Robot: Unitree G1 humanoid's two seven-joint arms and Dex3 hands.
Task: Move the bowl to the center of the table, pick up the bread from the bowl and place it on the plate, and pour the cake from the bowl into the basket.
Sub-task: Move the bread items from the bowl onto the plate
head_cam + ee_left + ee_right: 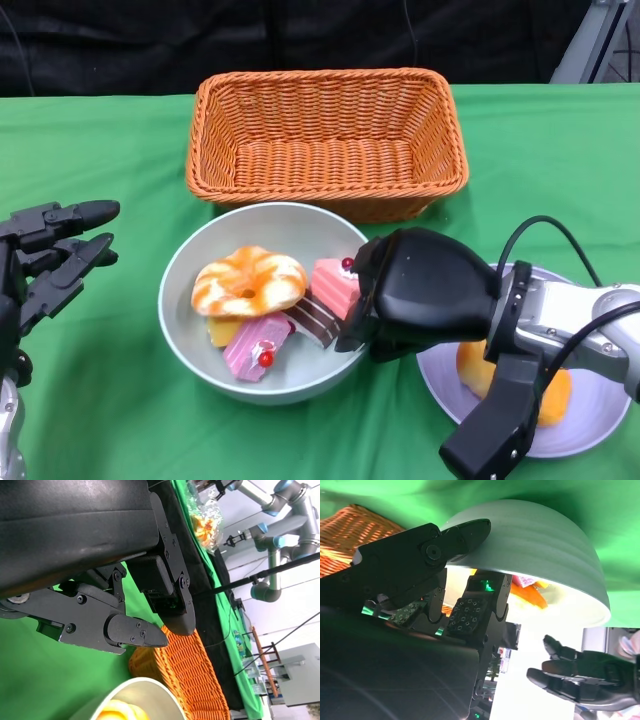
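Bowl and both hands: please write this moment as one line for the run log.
right hand: grips bowl rim | left hand: open, apart | bread: on plate | cakes: in bowl | basket: empty

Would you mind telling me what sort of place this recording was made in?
Most likely a robotics lab, not a kitchen: the green cloth table is a staged setup with a bowl of toy-like cakes, and grey industrial robot arms stand behind it in the left wrist view.
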